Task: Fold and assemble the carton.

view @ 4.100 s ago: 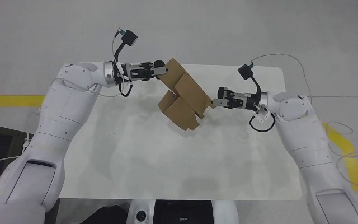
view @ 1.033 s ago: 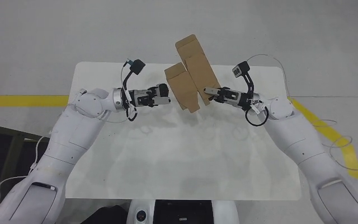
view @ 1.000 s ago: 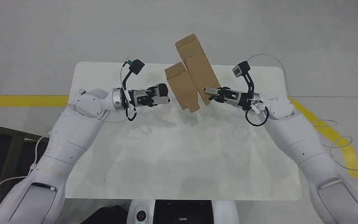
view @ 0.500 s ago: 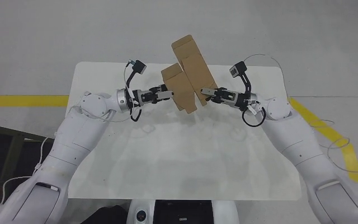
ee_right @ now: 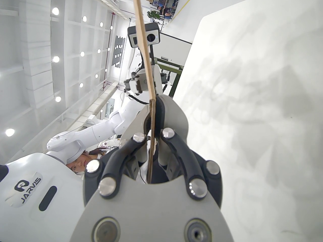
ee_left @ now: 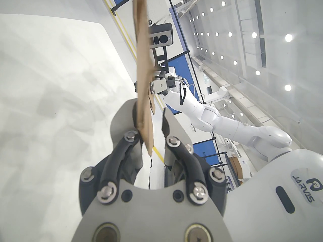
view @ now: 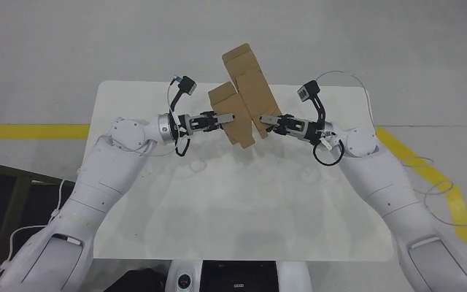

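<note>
The carton (view: 244, 95) is a flattened brown cardboard blank held roughly level above the far half of the table (view: 219, 212), clear of the table surface, with part of it reaching past the table's far edge. The right hand (view: 268, 123) is clamped on the carton's edge toward the table's right side; both fingers press the cardboard (ee_right: 141, 38). The left hand (view: 226, 119) is at the side toward the table's left, fingers narrowly parted around the edge (ee_left: 141, 38) – one finger (ee_left: 126, 117) touches it, the other stands just apart.
</note>
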